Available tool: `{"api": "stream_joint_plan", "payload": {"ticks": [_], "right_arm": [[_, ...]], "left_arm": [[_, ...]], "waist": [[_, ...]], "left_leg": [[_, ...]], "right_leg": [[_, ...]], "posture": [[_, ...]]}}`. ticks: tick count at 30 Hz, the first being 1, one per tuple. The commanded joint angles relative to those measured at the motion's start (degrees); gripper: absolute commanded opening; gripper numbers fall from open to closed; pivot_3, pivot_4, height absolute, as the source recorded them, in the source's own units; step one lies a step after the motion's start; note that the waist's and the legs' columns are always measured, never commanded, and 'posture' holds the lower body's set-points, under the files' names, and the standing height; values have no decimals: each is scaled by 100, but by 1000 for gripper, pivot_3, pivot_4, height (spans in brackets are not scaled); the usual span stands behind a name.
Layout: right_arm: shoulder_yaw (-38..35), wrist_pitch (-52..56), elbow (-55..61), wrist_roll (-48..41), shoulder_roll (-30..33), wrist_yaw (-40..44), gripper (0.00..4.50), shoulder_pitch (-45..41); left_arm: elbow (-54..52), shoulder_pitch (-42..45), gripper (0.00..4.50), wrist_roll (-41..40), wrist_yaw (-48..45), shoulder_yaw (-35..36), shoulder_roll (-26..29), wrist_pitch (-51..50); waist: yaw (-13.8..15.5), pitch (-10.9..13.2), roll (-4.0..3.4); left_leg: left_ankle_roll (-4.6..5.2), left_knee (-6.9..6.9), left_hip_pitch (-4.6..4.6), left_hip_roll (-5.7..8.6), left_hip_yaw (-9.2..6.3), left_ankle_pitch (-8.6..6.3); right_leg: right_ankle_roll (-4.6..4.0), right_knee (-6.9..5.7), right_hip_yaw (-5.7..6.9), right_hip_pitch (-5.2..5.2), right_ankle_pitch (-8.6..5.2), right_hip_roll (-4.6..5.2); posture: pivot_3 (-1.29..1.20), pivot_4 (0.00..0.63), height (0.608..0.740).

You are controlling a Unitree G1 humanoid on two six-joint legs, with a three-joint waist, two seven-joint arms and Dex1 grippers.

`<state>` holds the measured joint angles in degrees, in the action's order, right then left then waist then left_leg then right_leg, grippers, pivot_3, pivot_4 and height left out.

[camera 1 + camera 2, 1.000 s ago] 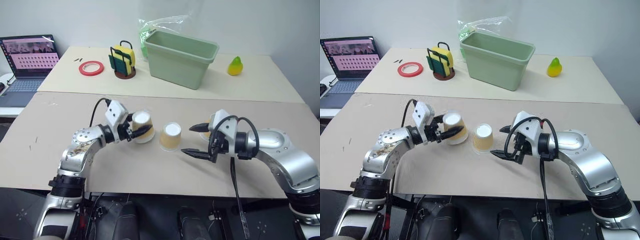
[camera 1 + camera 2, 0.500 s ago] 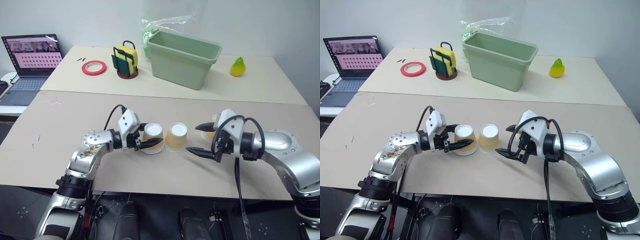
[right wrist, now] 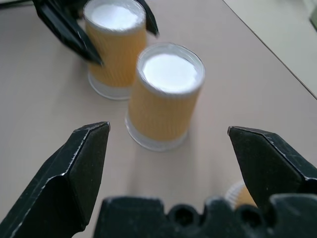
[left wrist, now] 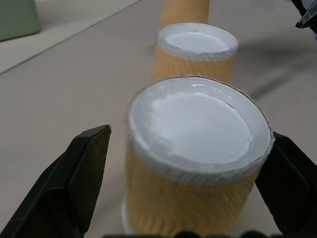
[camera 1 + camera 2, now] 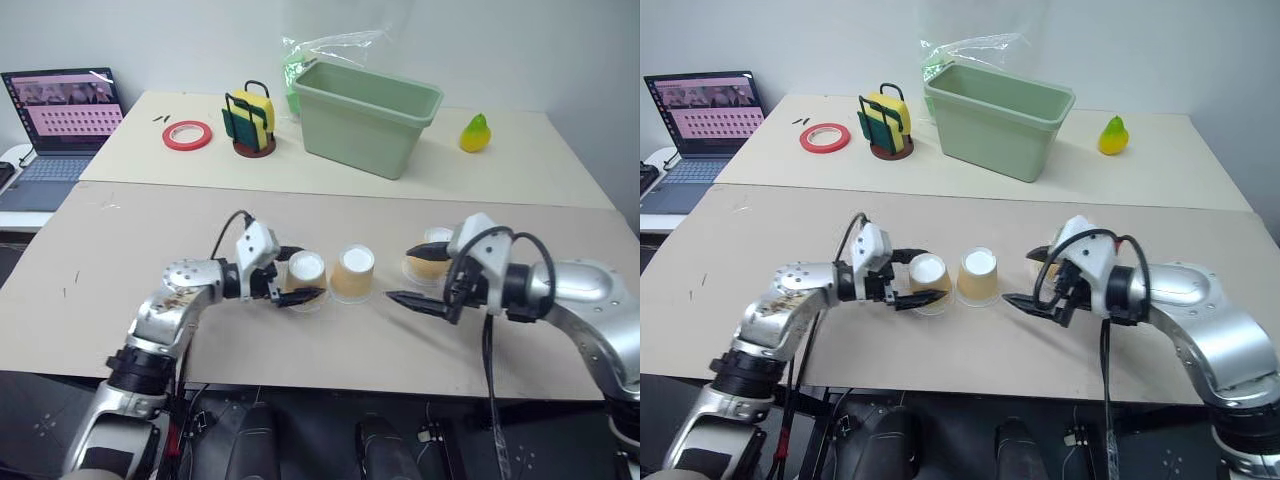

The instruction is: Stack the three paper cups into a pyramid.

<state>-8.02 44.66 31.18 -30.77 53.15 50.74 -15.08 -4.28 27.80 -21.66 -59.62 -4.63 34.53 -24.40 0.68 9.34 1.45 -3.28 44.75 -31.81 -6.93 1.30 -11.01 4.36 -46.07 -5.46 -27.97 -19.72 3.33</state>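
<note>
Both claws stand spread. From my head, left claw (image 5: 298, 279) brackets the left cup (image 5: 305, 277) without pinching; middle cup (image 5: 352, 273) stands just beside it, both upside down on the desk (image 5: 120, 250). Right claw (image 5: 418, 276) gapes toward the middle cup. Left wrist: fingers (image 4: 74, 173) flank the left cup. Right wrist: both cups lie ahead.

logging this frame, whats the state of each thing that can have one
left cup: upside down on the table, between open fingers
middle cup: upside down, free
third cup: standing behind the right gripper
left gripper: open
right gripper: open, empty
green tub: upright
laptop: open, screen lit
</note>
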Motion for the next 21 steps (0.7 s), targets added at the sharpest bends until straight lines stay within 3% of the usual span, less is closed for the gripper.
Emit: {"api": "stream_joint_plan", "payload": {"ticks": [1, 4, 6, 11, 21], "right_arm": [[-922, -92, -111, -233, 383, 532, 4500, 612], [-1302, -279, -319, -41, 703, 979, 4500, 1505], [-1129, -492, -678, 345, 747, 725, 4500, 1624], [-356, -805, -1608, 1092, 266, -181, 4500, 825], [249, -749, -2166, 1085, -661, -546, 4500, -383]], "left_arm": [[-659, -44, 4444, -479, -91, 580, 436, -438], [-1043, -46, 4444, -933, -93, 1007, 793, -950], [-1269, -27, 4444, -1255, -26, 1211, 938, -1288], [-1481, -68, 4444, -1340, 281, 1220, 889, -1423], [-1540, 166, 4444, -1502, 216, 1114, 1049, -1551]], "waist": [[0, 0, 0], [17, 0, 1], [-3, 0, 1], [-119, -1, -2], [-137, 4, -4]], "left_leg": [[0, 0, 0, 0, 0, 0], [0, 1, 4, 0, 0, 0], [0, 3, 4, 0, 0, 0], [5, 6, 22, 0, 1, 3], [9, -3, 1, 0, 0, 1]], "right_leg": [[1, 0, 0, 0, -1, 0], [1, 0, 2, 5, -2, 1], [-4, 0, 2, 4, -5, 2], [-15, 0, -3, 10, -23, 0], [1, -3, 0, -6, -6, -1]], "posture": [[0, 150, 656], [0, 150, 656], [0, 150, 656], [0, 150, 656], [0, 150, 656]]}}
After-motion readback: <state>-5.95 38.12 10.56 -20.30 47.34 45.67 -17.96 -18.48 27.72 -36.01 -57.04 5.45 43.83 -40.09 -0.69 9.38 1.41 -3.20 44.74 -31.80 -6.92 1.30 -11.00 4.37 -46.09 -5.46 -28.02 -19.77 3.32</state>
